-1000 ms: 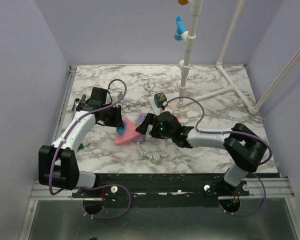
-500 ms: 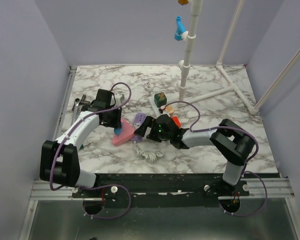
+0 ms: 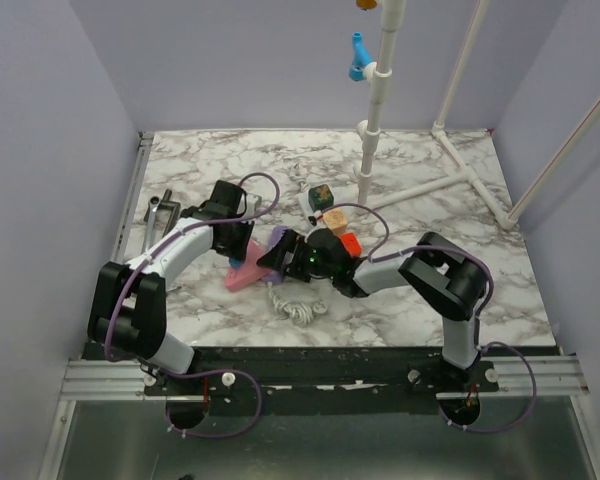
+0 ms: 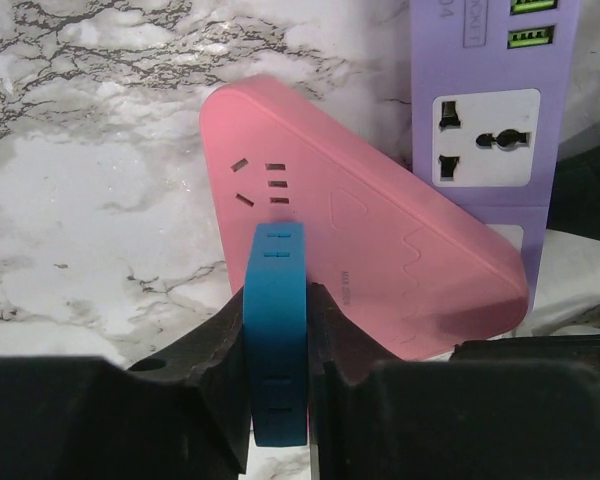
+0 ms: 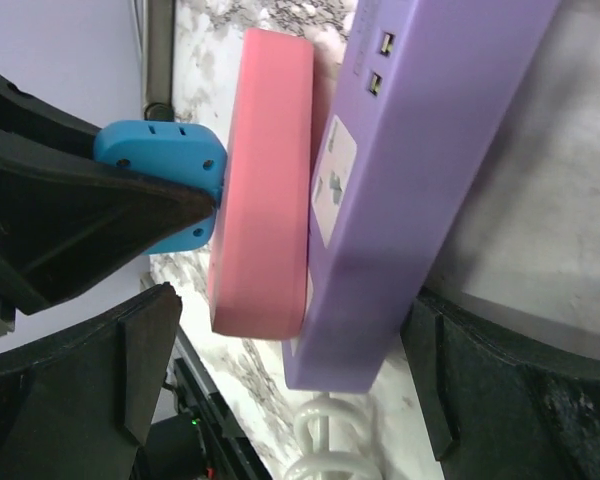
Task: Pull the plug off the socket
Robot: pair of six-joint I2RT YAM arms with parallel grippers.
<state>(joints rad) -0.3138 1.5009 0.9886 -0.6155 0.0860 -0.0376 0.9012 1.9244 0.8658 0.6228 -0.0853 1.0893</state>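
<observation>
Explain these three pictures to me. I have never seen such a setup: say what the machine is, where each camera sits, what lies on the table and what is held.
The machine is two robot arms, a left arm and a right arm, bolted at the near edge of a marble table. Each ends in a two-finger gripper.

The wide picture comes from a fixed camera above and behind the arms. The other two come from cameras on the wrists, so each shows its own black fingers.

Among the things on the table are a pink block with outlets, a purple strip lying against it, and a coiled white cord.

The left gripper is shut on a blue plug that sits against the pink block; its pins are hidden. The right gripper is open, with a finger on either side of the strip and block.
</observation>
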